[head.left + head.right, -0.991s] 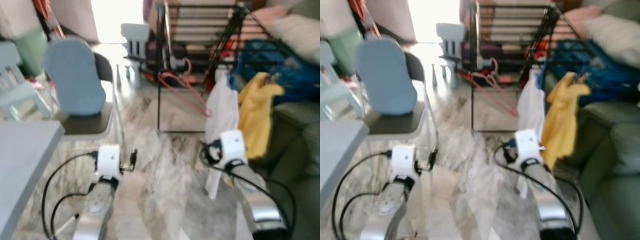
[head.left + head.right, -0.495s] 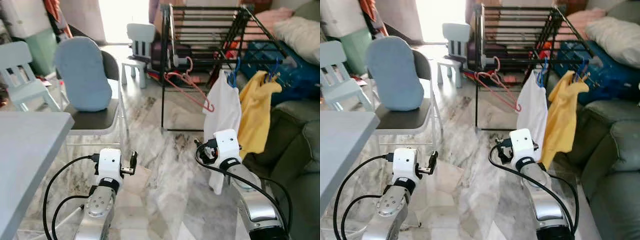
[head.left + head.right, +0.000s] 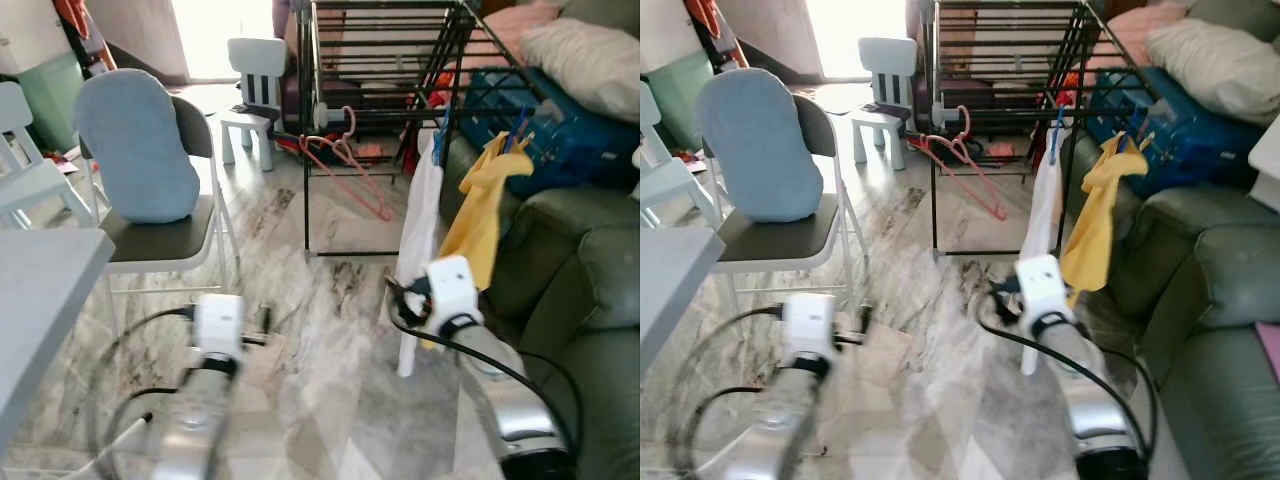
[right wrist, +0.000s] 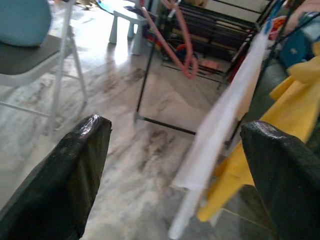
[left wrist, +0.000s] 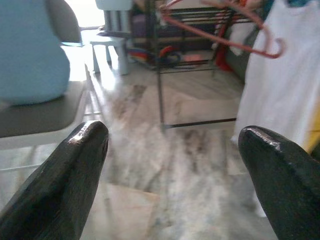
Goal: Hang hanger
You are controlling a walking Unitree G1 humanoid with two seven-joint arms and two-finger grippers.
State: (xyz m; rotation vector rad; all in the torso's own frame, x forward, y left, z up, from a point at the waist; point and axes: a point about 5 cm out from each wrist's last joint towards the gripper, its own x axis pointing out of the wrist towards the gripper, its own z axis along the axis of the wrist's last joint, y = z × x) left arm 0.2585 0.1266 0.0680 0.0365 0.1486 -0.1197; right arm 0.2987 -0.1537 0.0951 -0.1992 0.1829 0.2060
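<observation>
Left eye view shows us the pink hanger [image 3: 345, 165] on the drying rack [image 3: 380, 60], ahead of both spread, empty grippers, nearer our right gripper [image 4: 175, 175] than the left gripper [image 5: 172, 175].

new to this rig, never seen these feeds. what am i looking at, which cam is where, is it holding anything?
It is a walking humanoid with two silver arms, each ending in a two-fingered black pincer. The two wide pictures are the left and right eyes of a head camera looking forward and down; they show the same room.

The other two come from wrist cameras, each looking along its own fingers. The left pincer and right pincer are both open and hold nothing.

Ahead on the marble floor stands a black drying rack. A pink hanger hangs on it, with a white garment and a yellow garment beside it. A folding chair with a blue cushion stands to the left, a green sofa to the right.
</observation>
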